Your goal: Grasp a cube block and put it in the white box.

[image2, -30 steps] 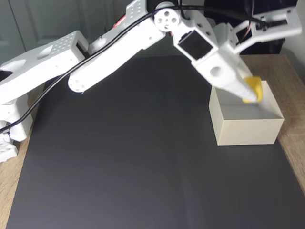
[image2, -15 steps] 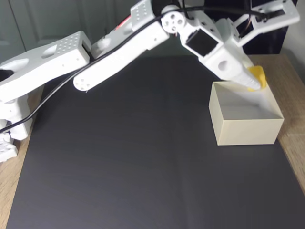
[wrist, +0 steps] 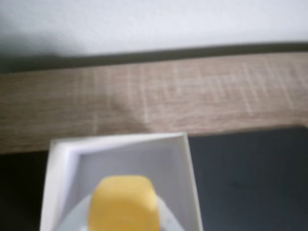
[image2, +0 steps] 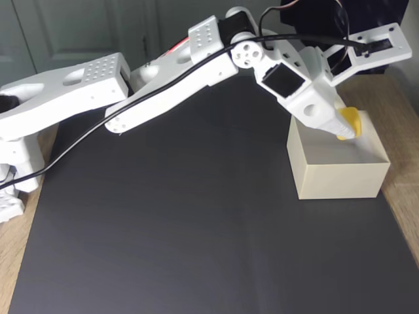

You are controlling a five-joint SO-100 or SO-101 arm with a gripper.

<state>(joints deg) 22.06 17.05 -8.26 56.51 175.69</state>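
At the right of the fixed view, the gripper [image2: 347, 127] pinches the cube block [image2: 350, 122] over the white box [image2: 337, 176], so it probably just needs a centred drop.

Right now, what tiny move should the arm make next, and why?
Probably open the tool and let go: the yellow cube it holds hangs over the open white box, and the wrist view shows the cube above the box's white inside.
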